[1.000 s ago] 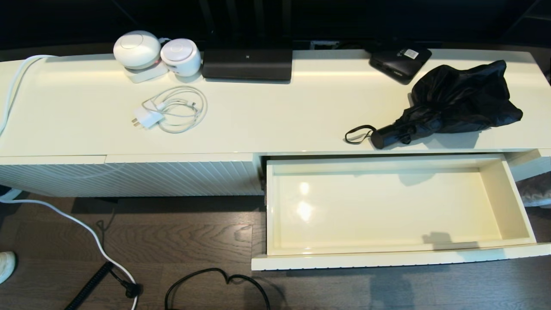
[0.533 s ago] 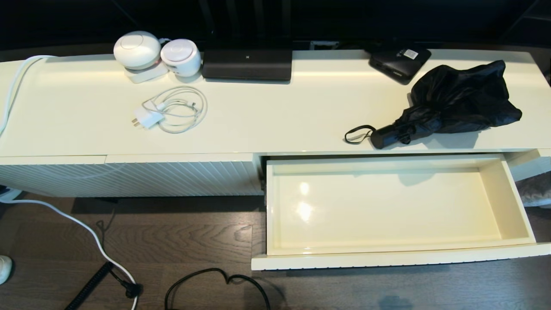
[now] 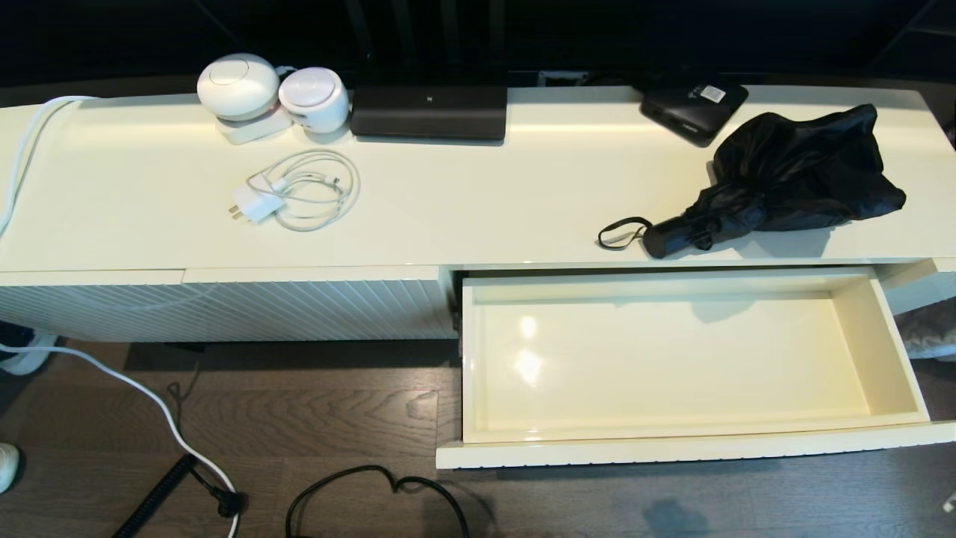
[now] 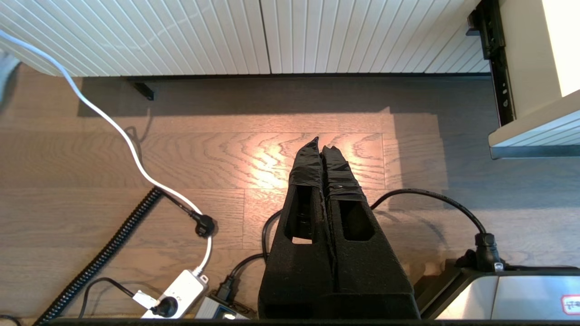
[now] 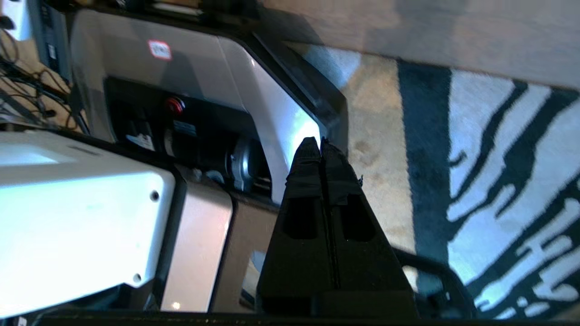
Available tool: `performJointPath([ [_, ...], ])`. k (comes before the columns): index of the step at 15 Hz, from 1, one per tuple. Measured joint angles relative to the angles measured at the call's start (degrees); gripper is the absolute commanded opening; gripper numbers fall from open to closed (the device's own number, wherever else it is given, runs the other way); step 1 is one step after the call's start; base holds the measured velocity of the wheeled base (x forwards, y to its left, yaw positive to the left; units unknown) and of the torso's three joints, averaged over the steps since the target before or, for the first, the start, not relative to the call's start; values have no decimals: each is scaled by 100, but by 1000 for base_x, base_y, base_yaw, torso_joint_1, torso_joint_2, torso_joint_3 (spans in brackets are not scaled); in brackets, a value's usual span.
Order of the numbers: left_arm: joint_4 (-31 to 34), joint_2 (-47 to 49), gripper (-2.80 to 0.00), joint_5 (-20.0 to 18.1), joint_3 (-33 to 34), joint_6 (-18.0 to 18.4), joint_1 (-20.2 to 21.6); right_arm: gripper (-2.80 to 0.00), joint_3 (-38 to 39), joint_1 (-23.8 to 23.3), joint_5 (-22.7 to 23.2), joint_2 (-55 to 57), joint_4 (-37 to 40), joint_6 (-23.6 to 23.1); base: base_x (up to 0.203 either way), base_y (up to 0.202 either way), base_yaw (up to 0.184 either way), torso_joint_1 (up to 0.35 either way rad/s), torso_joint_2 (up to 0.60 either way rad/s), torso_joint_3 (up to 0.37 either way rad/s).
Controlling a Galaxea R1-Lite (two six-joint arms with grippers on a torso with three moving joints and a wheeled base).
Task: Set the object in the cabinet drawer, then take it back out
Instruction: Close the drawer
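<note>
The black folding umbrella (image 3: 784,175) lies on the cabinet top at the right, its handle and wrist loop toward the front edge. Just below it the cream drawer (image 3: 889,351) stands pulled out and holds nothing. Neither arm shows in the head view. My left gripper (image 4: 321,144) is shut and hangs high over the wood floor beside the drawer's corner (image 4: 534,136). My right gripper (image 5: 319,144) is shut too, high beside the robot's base over a patterned rug, away from the umbrella.
On the cabinet top (image 3: 463,202) sit two white round devices (image 3: 272,93), a coiled white charger cable (image 3: 299,190), a flat black unit (image 3: 429,110) and a black box with a white sticker (image 3: 694,101). Cables (image 3: 373,486) and a power strip (image 4: 176,294) lie on the floor.
A shadow on the drawer's front wall has slid off it down onto the floor. A shoe has come into view at the left edge. The umbrella and drawer have not moved.
</note>
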Motion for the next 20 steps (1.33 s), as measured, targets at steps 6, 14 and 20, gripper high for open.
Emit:
performJointPath([
  [6,0,0,-280,-2,2,0,0,-280,207,166,122,1623,-2338,-2,0,0,0,0,0,0],
  [14,0,0,-280,-2,0,-1,0,-280,-58,114,-68,2629,-4142,8,0,0,0,0,0,0],
  [20,0,0,-280,-2,0,0,0,-280,-159,121,-473,2796,-4566,5,0,0,0,0,0,0],
])
